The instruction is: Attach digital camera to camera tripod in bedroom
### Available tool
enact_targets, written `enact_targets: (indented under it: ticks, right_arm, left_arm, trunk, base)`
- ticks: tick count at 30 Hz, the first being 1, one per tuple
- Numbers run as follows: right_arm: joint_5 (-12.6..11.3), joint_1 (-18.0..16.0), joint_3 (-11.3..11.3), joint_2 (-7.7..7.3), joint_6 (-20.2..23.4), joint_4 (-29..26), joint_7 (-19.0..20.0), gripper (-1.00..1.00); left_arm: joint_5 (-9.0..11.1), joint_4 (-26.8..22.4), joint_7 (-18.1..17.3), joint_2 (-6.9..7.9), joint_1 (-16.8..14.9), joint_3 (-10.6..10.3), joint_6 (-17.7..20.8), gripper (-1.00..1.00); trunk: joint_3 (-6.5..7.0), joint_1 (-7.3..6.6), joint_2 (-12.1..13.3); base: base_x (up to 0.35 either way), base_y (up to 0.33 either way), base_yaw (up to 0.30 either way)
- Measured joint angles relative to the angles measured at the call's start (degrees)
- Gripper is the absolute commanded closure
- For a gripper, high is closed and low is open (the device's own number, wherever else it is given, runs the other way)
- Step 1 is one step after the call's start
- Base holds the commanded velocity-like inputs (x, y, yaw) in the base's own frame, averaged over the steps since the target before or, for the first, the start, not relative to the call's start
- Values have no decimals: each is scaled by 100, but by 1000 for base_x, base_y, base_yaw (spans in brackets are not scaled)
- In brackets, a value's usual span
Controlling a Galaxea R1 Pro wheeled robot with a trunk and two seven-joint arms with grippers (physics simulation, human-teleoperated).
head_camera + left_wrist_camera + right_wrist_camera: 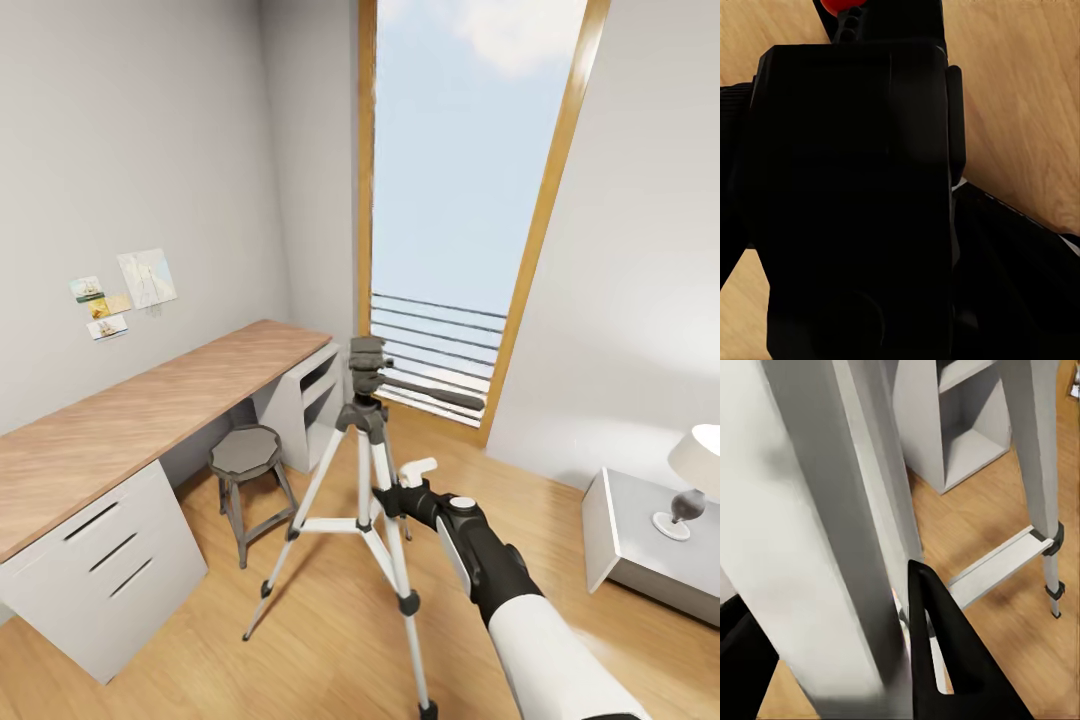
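Note:
The camera tripod (365, 470) stands on the plank floor in front of the window, silver-white legs spread, with its dark grey head (367, 362) bare and its black pan handle (440, 394) pointing right. My right gripper (393, 497) is shut on a tripod leg just below the head. The right wrist view shows that leg (825, 532) up close, with a black finger (941, 660) pressed against it. The digital camera (847, 150), black with a red dot (838, 6), sits right against the left wrist camera, and my left gripper (870, 225) is shut on it.
A wood-topped white desk (150, 410) with drawers (100, 560) runs along the left wall. A short grey octagonal stool (246, 452) stands beside the tripod's left leg. At the right a low grey-white cabinet (625, 535) carries a lamp (692, 478). Open floor lies in front.

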Motion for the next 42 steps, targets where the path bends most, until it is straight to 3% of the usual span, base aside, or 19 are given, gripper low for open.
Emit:
enact_targets:
  ticks: [8,14,17,21,24,25,26,27,28,29,30,31,35,39,42]
  right_arm:
    - [19,27,11,-248,-101,24,36,100]
    - [15,29,16,-293,-117,29,45,100]
    - [24,29,16,-309,-120,33,46,100]
    - [34,29,17,-317,-121,35,45,100]
    - [112,29,16,-319,-122,35,45,100]
    - [247,29,16,-320,-122,35,53,100]
    - [273,29,15,-320,-122,36,61,100]
    - [275,29,17,-319,-119,33,56,100]
    - [276,29,19,-319,-117,32,58,100]
    - [284,30,16,-319,-117,32,58,100]
    - [361,31,12,-321,-122,41,56,100]
    - [418,31,16,-322,-134,44,52,100]
    - [396,31,15,-321,-129,42,55,100]
    - [387,31,15,-321,-124,40,54,100]
    - [385,31,14,-321,-123,38,52,100]
  left_arm:
    - [3,-5,140,-11,0,-10,-82,100]
    - [11,-6,223,-24,-1,-16,-201,100]
    - [0,-250,234,-34,-5,-43,-176,100]
    - [3,-1121,269,134,-11,-64,68,100]
    - [9,-2452,295,480,-12,-54,948,100]
    - [29,-3127,584,836,-7,-17,2275,100]
    - [-88,-3650,716,955,-8,6,2585,100]
    - [-95,-4575,1199,1053,-8,90,3139,100]
    - [-84,-5635,1600,1090,-19,235,3461,100]
    - [19,-6671,1777,1100,-27,308,3568,100]
    - [25,-7041,1948,1108,-34,393,3689,100]
    - [-12,-7245,2235,1116,-34,566,3939,100]
    - [67,-7828,2581,1114,-163,845,4427,100]
    - [90,-8200,2787,1079,-799,1008,5119,100]
    - [98,-8271,2840,1029,-1338,1049,5385,100]
  trunk:
    - [0,0,-1]
    - [0,0,-1]
    - [1,0,0]
    - [2,0,0]
    - [2,0,0]
    - [1,0,2]
    - [1,-1,1]
    - [1,0,1]
    - [1,0,1]
    - [3,0,1]
    - [2,-1,1]
    - [1,0,3]
    - [1,0,2]
    - [1,0,3]
    - [1,1,3]
  base:
    - [0,0,0]
    - [0,0,0]
    - [0,0,0]
    - [0,0,0]
    - [0,0,0]
    - [0,0,0]
    - [0,0,0]
    - [0,0,0]
    - [0,0,0]
    - [0,0,0]
    - [0,0,0]
    - [0,0,0]
    - [0,0,0]
    - [0,0,0]
    - [0,0,0]
